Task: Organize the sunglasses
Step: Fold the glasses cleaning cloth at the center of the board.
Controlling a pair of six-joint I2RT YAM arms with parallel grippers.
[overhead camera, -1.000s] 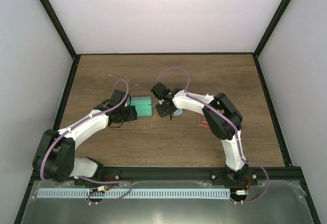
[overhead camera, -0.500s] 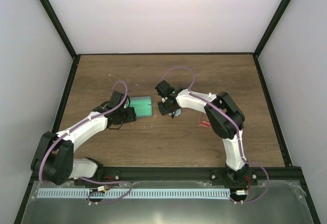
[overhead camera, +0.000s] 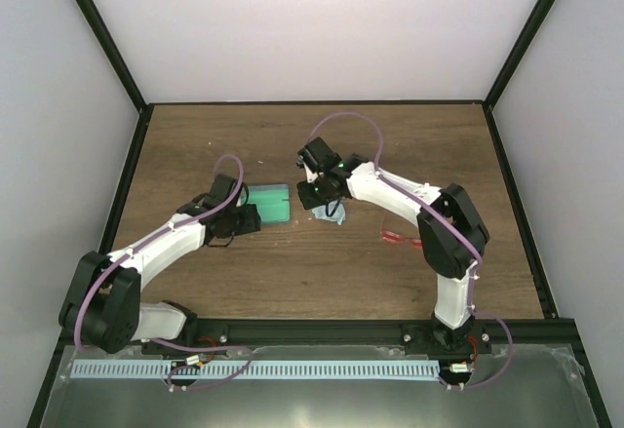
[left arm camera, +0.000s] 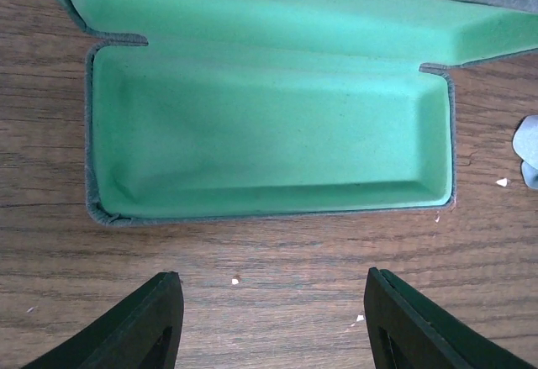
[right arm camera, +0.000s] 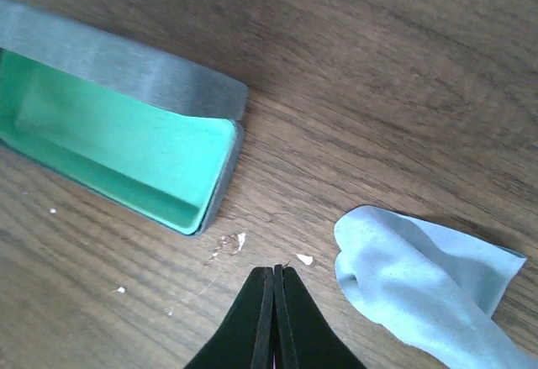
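Note:
The red sunglasses (overhead camera: 401, 240) lie on the wooden table, right of both grippers and apart from them. The grey-blue case (overhead camera: 270, 204) lies open with its green inside empty; it also shows in the left wrist view (left arm camera: 269, 142) and the right wrist view (right arm camera: 118, 142). My left gripper (overhead camera: 250, 216) is open and empty just in front of the case, fingers (left arm camera: 143, 327) apart over bare wood. My right gripper (overhead camera: 308, 197) is shut and empty, its tips (right arm camera: 276, 270) between the case's end and the light blue cloth (right arm camera: 420, 289).
The light blue cloth (overhead camera: 330, 214) lies crumpled just right of the case, also at the edge of the left wrist view (left arm camera: 528, 155). Small white crumbs dot the wood near the case. Black frame posts and white walls bound the table.
My right arm has swung its elbow to the right and lifted back from the cloth, uncovering the sunglasses. The cloth stays on the table. The left arm has barely moved.

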